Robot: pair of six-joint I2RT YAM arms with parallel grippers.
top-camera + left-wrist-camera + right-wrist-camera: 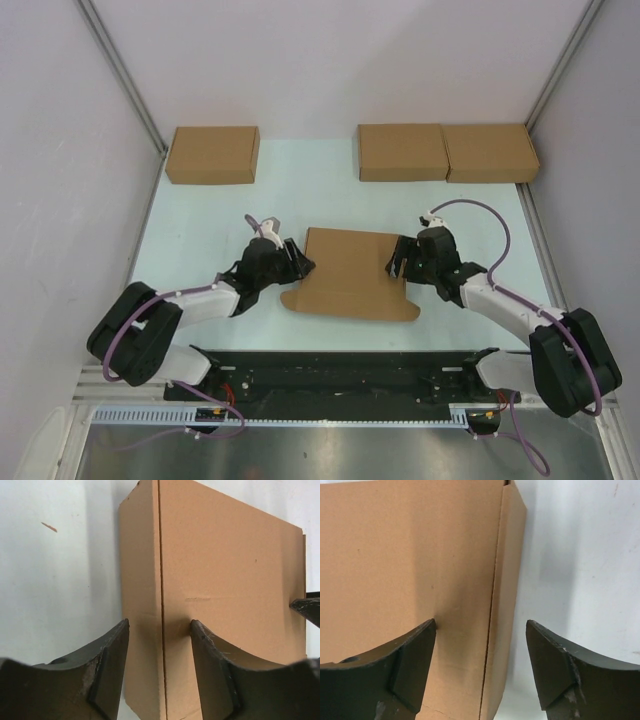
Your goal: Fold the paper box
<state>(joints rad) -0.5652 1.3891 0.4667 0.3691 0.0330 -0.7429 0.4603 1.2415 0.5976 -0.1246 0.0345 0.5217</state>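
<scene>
**Both hands open at the ends of the paper box**

We find the paper box (350, 262) lying in the middle of the pale tabletop (300, 195), between the two arms. From the top camera it reads as a shallow brown rectangle with a broad panel facing up. Along its near edge a wider flap (345, 305) with rounded corners spreads flat onto the tabletop toward the arm bases.

The left hand (298, 262) sits at the box's left end and the right hand (397, 262) at its right end, so the two face each other across the cardboard.

In the left wrist view we see that hand's fingers (112, 665) spread apart. The fold between the box's top panel and its narrow side wall runs up between them. One finger lies toward the bare tabletop, the other over the top panel. Nothing is clamped between them, and we cannot tell whether either fingertip touches the cardboard. A dark tip of the right hand shows at the far edge of the panel.

The right wrist view mirrors this. Its fingers (415, 655) are set wide, one over the top panel and one out over the tabletop, with the box's side wall in the gap and nothing gripped.

Along the far edge of the tabletop we see a lone cardboard box (213, 154) at the back left. At the back right, a second cardboard box (402, 152) touches a third cardboard box (490, 152). All three are well apart from both hands.
</scene>
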